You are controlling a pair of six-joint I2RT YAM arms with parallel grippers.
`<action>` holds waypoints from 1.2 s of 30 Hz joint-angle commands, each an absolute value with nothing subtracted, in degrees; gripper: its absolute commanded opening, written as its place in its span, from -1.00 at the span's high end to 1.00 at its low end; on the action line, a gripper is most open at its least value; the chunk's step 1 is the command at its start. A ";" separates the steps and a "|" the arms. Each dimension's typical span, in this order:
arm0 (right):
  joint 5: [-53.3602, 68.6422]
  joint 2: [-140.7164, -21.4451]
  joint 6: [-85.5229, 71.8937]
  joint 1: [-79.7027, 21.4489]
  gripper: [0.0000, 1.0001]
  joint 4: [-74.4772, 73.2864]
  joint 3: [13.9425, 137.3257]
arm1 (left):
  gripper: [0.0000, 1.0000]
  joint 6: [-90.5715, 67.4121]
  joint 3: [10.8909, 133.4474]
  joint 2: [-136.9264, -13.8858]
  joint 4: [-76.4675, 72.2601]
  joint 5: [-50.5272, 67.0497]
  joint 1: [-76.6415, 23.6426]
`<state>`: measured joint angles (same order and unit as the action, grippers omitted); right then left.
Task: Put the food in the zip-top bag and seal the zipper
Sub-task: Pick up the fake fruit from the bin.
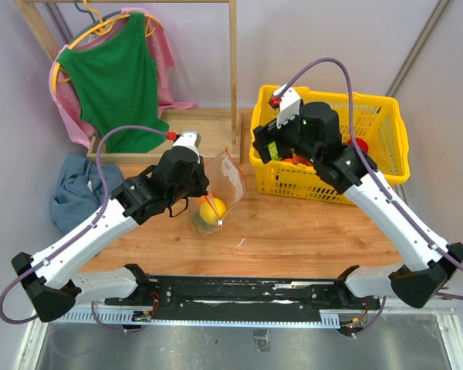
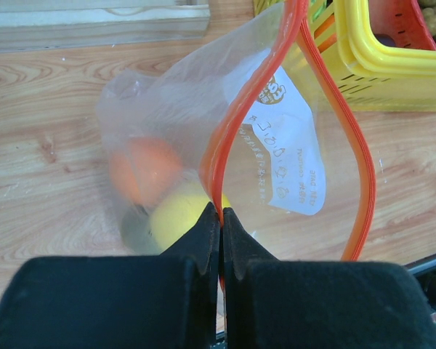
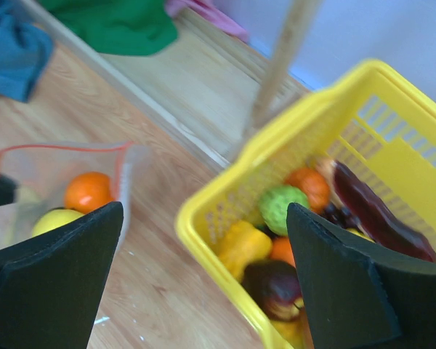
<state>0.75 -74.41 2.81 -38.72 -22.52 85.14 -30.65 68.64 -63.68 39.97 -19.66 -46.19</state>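
Observation:
The clear zip-top bag (image 1: 225, 179) stands open on the wooden table, its orange-red zipper (image 2: 236, 123) spread into a loop. My left gripper (image 2: 220, 215) is shut on the near zipper edge and holds the mouth up. Inside the bag lie an orange fruit (image 2: 142, 171) and a yellow fruit (image 2: 176, 222). My right gripper (image 3: 203, 211) is open and holds nothing, hovering over the left rim of the yellow basket (image 3: 305, 109). More food lies in the basket: a green piece (image 3: 282, 206), a yellow piece (image 3: 243, 246), a dark purple piece (image 3: 276, 283) and others.
The yellow basket (image 1: 386, 116) stands at the back right. A wooden clothes rack with a green top (image 1: 116, 77) stands at the back left, and its base board (image 1: 208, 127) runs behind the bag. A blue cloth (image 1: 77, 189) lies at the left.

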 commanded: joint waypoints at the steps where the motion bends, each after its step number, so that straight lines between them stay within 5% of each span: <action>1: -4.28 -78.07 0.07 -33.92 -0.89 -34.18 88.53 | 1.00 -30.43 68.88 -63.61 39.54 -21.48 -45.97; 12: 3.13 -85.43 -1.63 -21.48 -0.73 -36.96 90.06 | 0.99 -29.69 68.45 -63.51 39.00 -21.92 -45.97; 36: 26.03 -113.18 13.69 -15.72 -0.52 -30.69 96.97 | 0.99 -28.21 68.67 -64.73 38.41 -22.86 -45.92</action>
